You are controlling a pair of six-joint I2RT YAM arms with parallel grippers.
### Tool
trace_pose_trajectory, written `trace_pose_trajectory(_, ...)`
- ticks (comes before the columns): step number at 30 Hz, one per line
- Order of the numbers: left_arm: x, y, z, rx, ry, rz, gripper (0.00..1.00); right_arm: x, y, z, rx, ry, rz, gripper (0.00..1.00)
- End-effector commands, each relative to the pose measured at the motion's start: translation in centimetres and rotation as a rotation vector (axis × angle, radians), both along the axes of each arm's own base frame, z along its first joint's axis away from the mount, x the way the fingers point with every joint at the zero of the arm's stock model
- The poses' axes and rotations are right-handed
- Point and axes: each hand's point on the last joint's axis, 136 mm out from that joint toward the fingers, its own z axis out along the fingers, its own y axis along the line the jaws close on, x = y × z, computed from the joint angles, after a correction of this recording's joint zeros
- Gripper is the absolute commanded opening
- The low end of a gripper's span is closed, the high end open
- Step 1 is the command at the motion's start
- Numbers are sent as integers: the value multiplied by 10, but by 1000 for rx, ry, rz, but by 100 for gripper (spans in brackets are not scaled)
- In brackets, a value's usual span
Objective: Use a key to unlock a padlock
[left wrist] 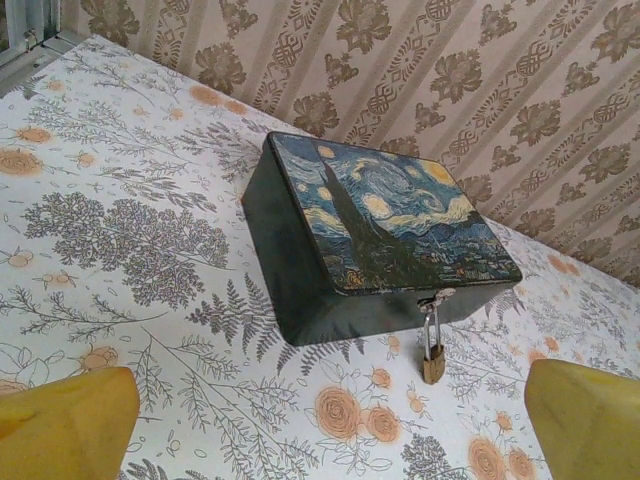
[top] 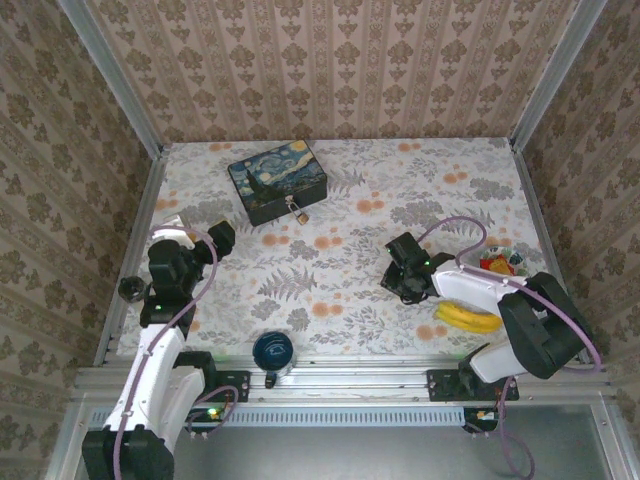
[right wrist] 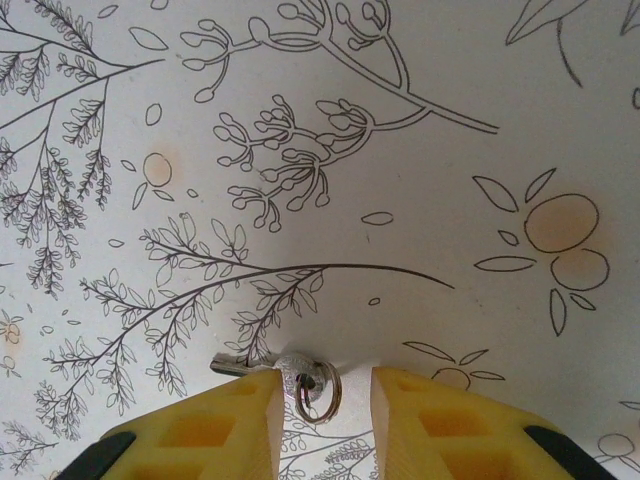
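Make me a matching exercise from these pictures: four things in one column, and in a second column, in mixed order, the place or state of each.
1. small brass padlock
2. small silvery key on a ring
3. rectangular tin painted with a blue starry night
4. left gripper

A. lid shut, resting on the flowered tablecloth
B. hanging from the tin's front latch
C. wide open, holding nothing
D. lying flat in the gap of the right gripper

Pairs: 1-B, 2-D, 3-A, 4-C.

Shiny brass padlock, silvery metal key, glossy painted tin, matt printed tablecloth.
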Motion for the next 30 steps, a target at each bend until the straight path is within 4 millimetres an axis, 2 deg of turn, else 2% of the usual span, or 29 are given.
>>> trace_pose_trajectory(1, 0, -3, 4, 2, -28, -16, 100, 7, 4, 3, 7, -11, -17, 31)
trace_pose_trajectory(16, -1, -2, 2, 4, -25, -11, 100, 6, 8, -3, 5, 7, -5, 24)
trace_pose_trajectory(27, -3, 0, 1, 12, -9, -5, 100, 9, 11, 8, 16, -28, 25, 0)
trace_pose_trajectory(30, -4, -2, 2, 20, -2, -15, 100, 12, 13, 20, 15, -58, 53, 0)
